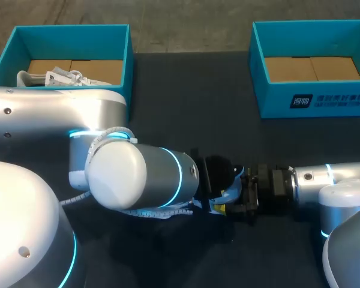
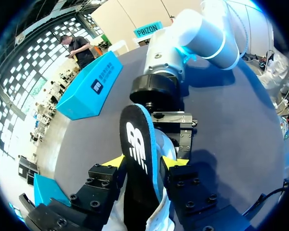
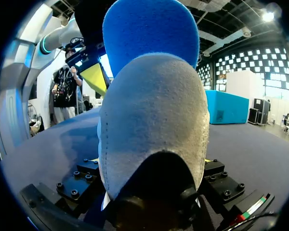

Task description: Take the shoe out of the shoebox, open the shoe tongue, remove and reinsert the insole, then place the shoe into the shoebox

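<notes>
Our left gripper (image 2: 145, 163) is clenched on the black, blue-edged insole (image 2: 137, 144), which stands upright between its yellow tips. Our right gripper (image 3: 151, 163) grasps the grey shoe (image 3: 154, 120) from both sides, its own tips almost wholly covered by it. From above, our left arm (image 1: 138, 174) hides most of the shoe and insole where the grippers meet over the near part of the table (image 1: 192, 108). Well apart at the far edge, the left shoebox (image 1: 72, 42), partly behind that arm, holds a second shoe (image 1: 33, 78), and the right shoebox (image 1: 315, 99) is cut off at the side.
</notes>
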Available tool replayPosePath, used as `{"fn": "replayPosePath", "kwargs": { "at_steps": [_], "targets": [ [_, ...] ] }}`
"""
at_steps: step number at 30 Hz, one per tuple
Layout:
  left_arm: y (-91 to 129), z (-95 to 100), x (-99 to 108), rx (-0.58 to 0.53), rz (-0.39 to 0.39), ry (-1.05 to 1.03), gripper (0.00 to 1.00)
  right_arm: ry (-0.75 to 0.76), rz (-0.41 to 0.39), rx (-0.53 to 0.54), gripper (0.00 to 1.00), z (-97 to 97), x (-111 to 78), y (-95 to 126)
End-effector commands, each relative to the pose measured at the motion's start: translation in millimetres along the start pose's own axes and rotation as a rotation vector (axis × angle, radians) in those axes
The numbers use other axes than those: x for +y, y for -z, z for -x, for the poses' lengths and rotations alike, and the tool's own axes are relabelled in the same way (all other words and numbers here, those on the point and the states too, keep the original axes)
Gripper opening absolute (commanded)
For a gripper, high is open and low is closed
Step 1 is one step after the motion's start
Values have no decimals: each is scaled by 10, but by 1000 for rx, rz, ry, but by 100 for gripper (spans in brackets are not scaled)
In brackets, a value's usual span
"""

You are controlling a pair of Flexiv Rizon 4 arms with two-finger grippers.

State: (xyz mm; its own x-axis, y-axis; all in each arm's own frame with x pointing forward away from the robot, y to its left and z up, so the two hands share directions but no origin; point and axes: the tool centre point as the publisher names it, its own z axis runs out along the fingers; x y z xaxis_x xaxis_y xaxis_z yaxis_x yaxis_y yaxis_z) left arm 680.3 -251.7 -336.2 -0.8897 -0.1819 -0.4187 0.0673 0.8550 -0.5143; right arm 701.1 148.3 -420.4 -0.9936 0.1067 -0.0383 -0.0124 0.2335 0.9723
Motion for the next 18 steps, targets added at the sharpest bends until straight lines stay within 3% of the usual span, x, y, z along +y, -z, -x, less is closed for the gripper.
{"fn": "replayPosePath", "kwargs": {
  "at_steps": [1,18],
  "targets": [
    [-57,-22,10,-6,-5,2,45,0,-4,-2,0,-10,6,-7],
    [-189,31,78,-52,-28,13,40,0,-4,-2,0,-10,6,-7]
  ]
}}
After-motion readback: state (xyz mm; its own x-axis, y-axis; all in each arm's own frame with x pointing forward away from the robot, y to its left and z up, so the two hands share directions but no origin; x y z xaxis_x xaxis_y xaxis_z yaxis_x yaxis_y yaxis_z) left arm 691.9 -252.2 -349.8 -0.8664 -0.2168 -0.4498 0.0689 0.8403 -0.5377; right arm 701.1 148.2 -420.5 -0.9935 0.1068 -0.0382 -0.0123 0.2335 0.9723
